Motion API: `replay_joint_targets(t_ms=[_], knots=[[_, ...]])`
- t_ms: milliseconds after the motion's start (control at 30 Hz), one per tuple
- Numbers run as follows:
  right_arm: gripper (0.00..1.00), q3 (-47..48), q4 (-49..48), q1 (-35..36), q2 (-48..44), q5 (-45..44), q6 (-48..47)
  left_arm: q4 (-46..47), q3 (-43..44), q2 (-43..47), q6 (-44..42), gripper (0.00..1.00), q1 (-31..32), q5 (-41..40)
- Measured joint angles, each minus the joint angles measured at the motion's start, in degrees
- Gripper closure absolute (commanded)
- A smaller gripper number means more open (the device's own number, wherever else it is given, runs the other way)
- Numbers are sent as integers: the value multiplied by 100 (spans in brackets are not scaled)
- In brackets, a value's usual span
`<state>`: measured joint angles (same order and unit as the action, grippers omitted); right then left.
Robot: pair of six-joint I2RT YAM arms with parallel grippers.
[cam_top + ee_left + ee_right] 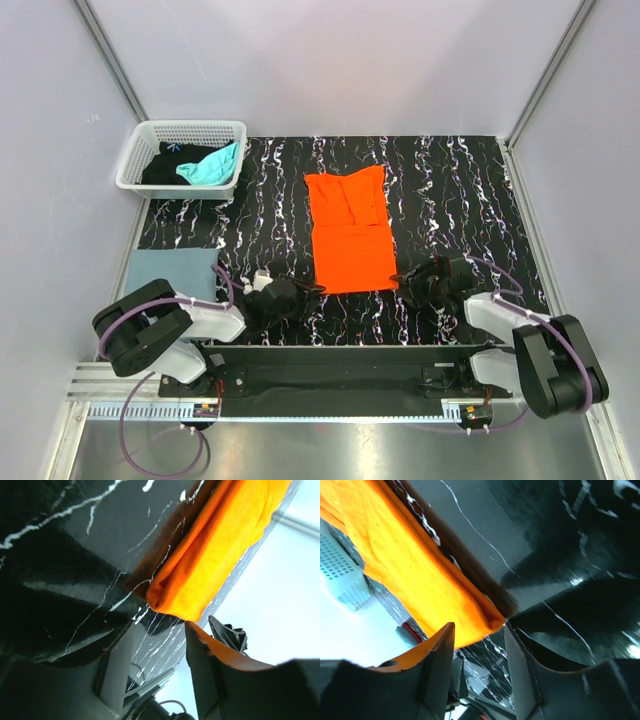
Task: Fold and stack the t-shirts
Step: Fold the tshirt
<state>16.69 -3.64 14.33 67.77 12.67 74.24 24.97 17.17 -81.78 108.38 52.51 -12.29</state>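
- Orange t-shirt (415,570): folded cloth, lying in a diagonal band across the upper left; doubled edge faces the bare tabletop.
- Right gripper (479,632): fingers (437,670) parted, the shirt's near corner just ahead of the gap.
- Table (545,540): glossy black, white veins.
- Basket (337,570): white lattice, far left edge.

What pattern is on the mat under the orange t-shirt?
The mat is black with wavy white marble-like streaks; the top external view shows it best.
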Motion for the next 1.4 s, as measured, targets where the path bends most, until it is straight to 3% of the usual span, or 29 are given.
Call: replay_joint_targets(t_ms=[333,500,533,633,667,900,1167,1400], knots=[[59,109,-339,0,435,28,131,363,-9,-361,498,63,4,-192],[74,149,-393,0,634,44,109,616,-76,-544,640,81,7,-278],[84,173,-411,0,688,48,96,658,-96,-581,662,86,7,-297],[96,234,-413,-2,822,68,-9,861,-160,-675,710,100,7,-332],[100,260,-396,0,839,72,-72,911,-173,-682,702,100,4,-339],[100,420,363,0,573,133,-581,627,-214,-428,658,100,17,-275],[100,439,2225,72,-903,269,-1086,-1080,-341,1628,553,100,525,-254],[100,566,3685,326,-2087,431,-1043,-2542,-337,2841,577,100,1414,-407]])
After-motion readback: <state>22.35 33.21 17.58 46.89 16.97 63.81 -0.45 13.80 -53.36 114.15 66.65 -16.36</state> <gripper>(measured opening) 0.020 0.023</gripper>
